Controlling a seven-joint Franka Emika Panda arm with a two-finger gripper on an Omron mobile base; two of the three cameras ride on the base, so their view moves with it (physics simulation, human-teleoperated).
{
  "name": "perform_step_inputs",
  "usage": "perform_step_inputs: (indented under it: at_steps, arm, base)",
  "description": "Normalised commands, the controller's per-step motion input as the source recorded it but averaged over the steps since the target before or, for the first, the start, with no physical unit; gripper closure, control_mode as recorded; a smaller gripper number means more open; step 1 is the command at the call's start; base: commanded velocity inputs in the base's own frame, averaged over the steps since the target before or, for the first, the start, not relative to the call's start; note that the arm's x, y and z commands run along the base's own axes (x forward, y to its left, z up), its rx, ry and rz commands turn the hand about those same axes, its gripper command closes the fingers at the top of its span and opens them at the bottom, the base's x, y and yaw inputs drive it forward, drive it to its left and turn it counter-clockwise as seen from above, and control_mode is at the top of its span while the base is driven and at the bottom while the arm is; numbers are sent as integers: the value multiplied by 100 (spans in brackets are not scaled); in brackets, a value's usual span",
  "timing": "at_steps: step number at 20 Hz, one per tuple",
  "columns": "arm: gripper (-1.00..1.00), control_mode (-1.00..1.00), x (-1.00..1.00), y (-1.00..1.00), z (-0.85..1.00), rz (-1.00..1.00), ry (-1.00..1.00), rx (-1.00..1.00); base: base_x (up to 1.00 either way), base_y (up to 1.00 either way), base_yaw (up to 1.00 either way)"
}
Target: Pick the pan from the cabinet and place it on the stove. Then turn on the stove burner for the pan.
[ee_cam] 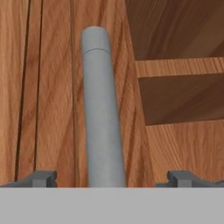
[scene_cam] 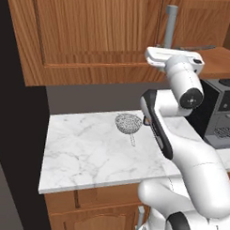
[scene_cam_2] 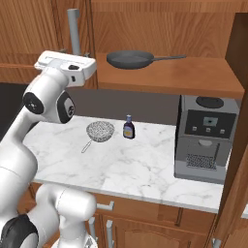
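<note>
Pan on open cabinet shelf, hand fingers apart astride grey door handle, strainer below

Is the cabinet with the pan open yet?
Open. The pan sits exposed on the cabinet shelf, with the hand open around a door handle.

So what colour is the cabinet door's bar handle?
Plain grey; the bar handle shows best in the hand view.

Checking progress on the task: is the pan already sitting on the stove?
No, the pan lies on the shelf of the open cabinet, above the coffee machine.
</note>
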Motion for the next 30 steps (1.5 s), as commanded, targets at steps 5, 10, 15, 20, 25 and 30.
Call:
perform_step_inputs:
  at_steps: [5, 10, 15, 20, 25, 30]
  arm:
    - [-100, -100, 32, 0, -10, 0, 0, 0]
    - [100, -100, 29, 1, -12, 0, 0, 0]
    - [100, -100, 20, 13, -9, 0, 0, 0]
    - [100, -100, 6, 14, -3, 0, 0, 0]
    - [100, -100, 2, 27, -4, 0, 0, 0]
    - [100, -100, -9, 35, -1, 4, 0, 0]
  base:
    - [0, 0, 0]
    - [0, 0, 0]
    - [0, 0, 0]
    - [0, 0, 0]
    - [0, 0, 0]
    - [0, 0, 0]
